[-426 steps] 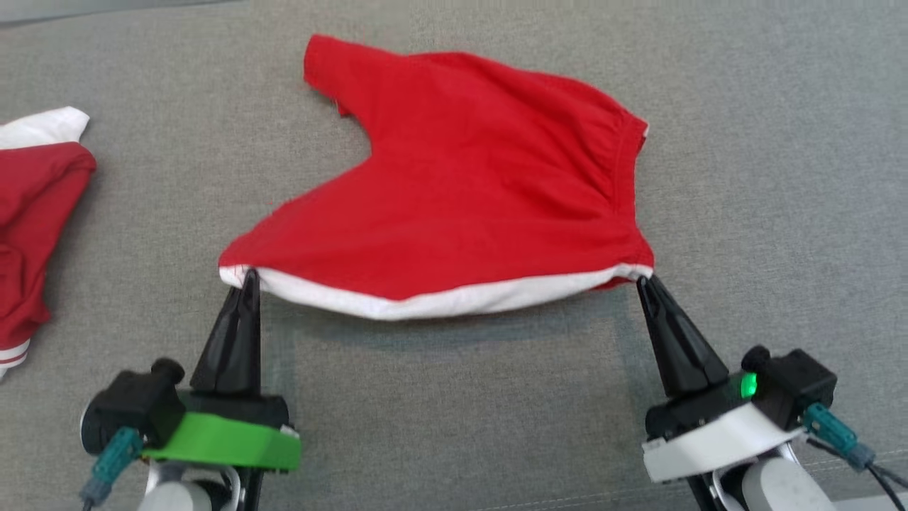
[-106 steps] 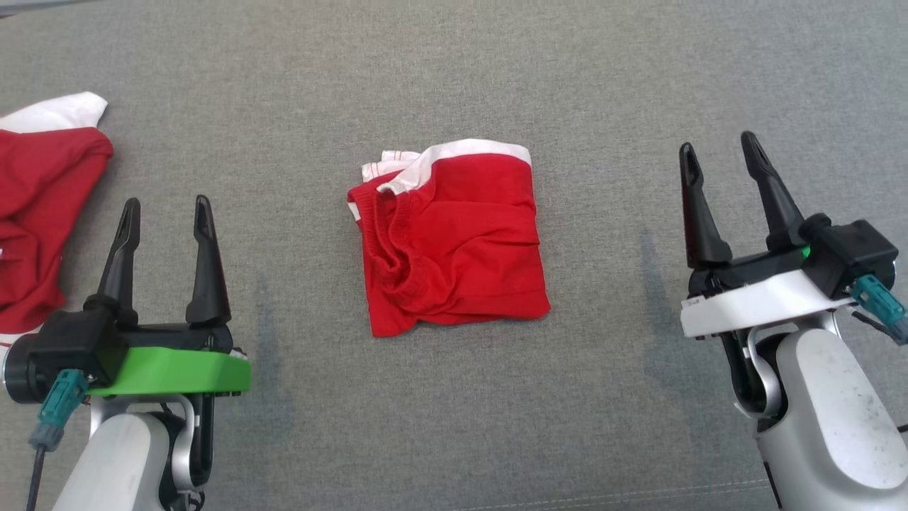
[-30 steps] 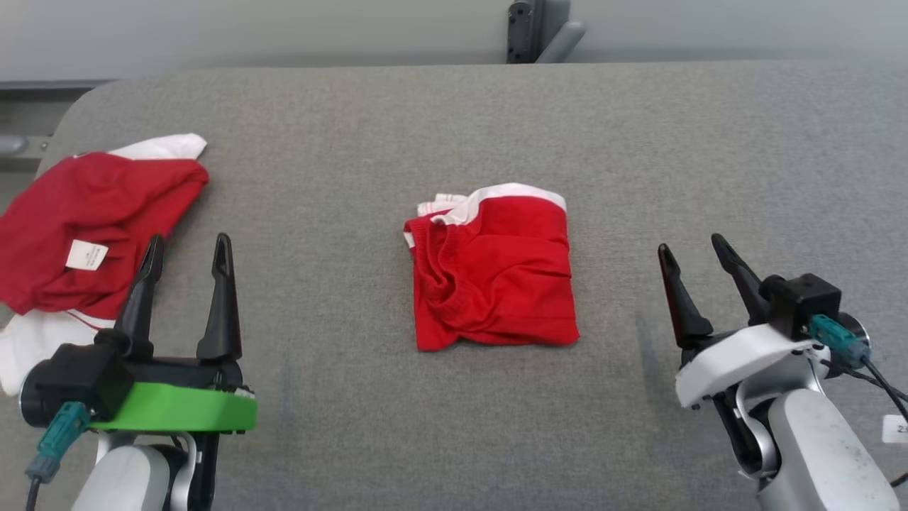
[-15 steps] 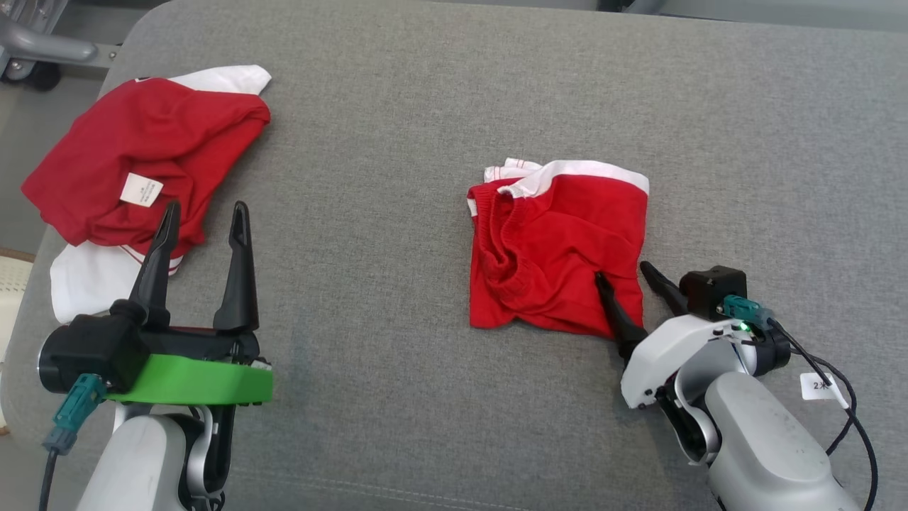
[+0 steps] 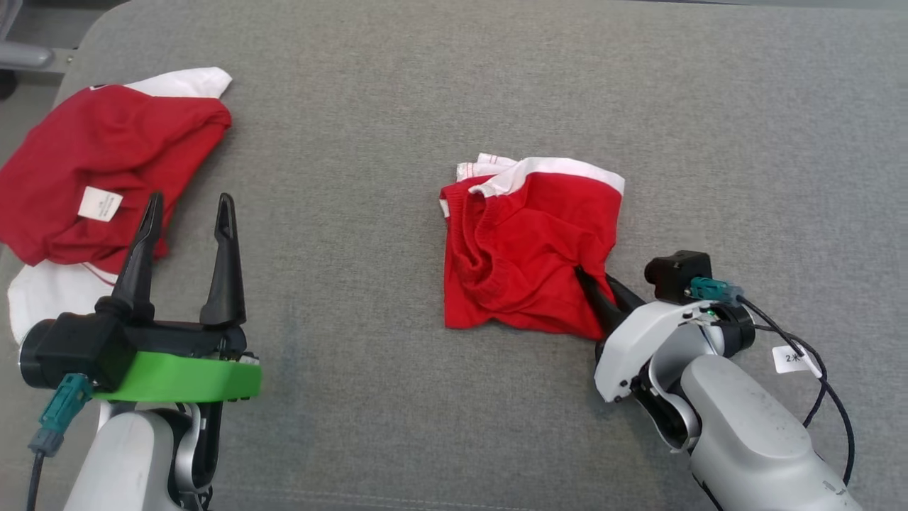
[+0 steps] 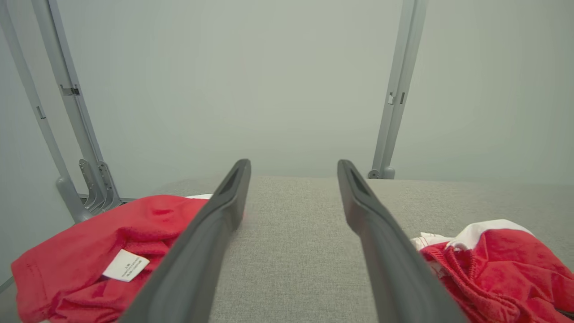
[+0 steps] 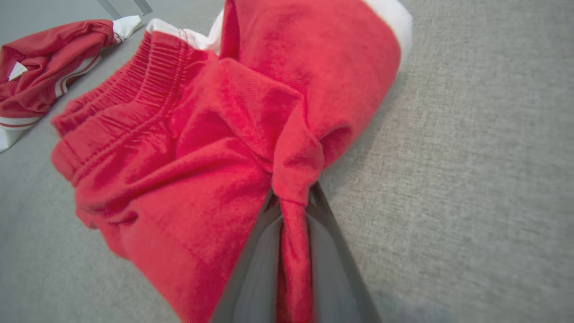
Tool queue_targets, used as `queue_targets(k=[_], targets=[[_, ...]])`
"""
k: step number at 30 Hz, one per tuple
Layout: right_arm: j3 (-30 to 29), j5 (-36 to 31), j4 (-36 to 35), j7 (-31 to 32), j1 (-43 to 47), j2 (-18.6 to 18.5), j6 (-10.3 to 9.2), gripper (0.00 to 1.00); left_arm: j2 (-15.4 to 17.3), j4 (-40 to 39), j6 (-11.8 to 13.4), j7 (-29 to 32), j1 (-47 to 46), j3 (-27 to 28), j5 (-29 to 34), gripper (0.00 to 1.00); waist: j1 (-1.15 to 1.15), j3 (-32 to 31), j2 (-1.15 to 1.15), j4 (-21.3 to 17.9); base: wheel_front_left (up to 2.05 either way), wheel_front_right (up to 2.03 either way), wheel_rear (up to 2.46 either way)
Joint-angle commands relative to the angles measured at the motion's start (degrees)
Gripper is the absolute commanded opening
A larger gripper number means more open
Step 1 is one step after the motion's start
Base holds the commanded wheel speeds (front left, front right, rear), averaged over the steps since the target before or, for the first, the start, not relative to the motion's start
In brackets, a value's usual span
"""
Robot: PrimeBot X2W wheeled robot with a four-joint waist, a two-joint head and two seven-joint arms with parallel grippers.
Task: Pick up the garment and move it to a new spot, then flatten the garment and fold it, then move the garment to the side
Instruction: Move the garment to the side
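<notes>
between the fingers of the right gripper [image 5: 593, 281], which stood spread half a second ago, a fold at the near corner of the folded garment [image 5: 526, 245] is now pinched. the rest lies just ahead of it, likely ready to be moved aside. the left gripper [image 5: 186, 207] hovers spread, well apart.

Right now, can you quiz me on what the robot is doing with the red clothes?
1. True or false: the left gripper is open and holds nothing.
2. Where has the right gripper pinched the folded garment? A: its far edge. B: its lower right corner in the head view. C: its left edge.
3. How many red garments lie on the grey surface?
Key: 1 true. 2 B. 3 two, counting the crumpled garment at the left.
</notes>
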Motion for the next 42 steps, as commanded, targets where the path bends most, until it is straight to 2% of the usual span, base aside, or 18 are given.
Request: queue_targets(k=[1, 14, 24, 31, 37, 42], targets=[[1.15, 0.21, -0.16, 0.53, -0.27, -1.02, -0.12, 0.00, 0.48, -0.47, 0.03, -0.13, 0.23, 0.42, 0.33, 1.00, 0.00, 0.46, 0.00, -2.88, 0.00, 0.00, 0.00], [10.16, 0.66, -5.08, -0.05, -5.59, -6.16, -0.11, 0.00, 3.53, -6.86, 0.90, 2.65, -0.61, 0.82, 1.94, 1.00, 0.00, 6.41, 0.00, -17.18, 0.00, 0.00, 0.00], [16.33, 1.46, -2.57, -3.47, -14.26, -10.59, -0.12, 0.00, 6.64, -12.39, -0.02, 6.52, -4.68, 0.29, 2.93, 1.00, 0.00, 13.33, 0.00, -25.53, 0.00, 0.00, 0.00], [15.21, 1.16, 0.59, -6.62, -18.82, -18.17, -0.13, 0.00, 8.76, -16.57, -0.40, 9.50, -6.82, -0.25, 4.21, 1.00, 0.00, 17.65, 0.00, -29.03, 0.00, 0.00, 0.00], [11.74, 1.57, 3.55, -7.84, -20.34, -26.97, -0.12, 0.00, 9.92, -18.01, -1.25, 11.18, -8.69, -1.42, 4.98, 1.00, 0.00, 20.45, 0.00, -29.60, 0.00, 0.00, 0.00], [7.90, -0.21, 6.02, -8.76, -22.49, -31.42, -0.12, 0.00, 10.30, -19.60, -1.80, 12.06, -9.81, -2.45, 5.50, 1.00, 0.00, 22.62, 0.00, -28.93, 0.00, 0.00, 0.00]])
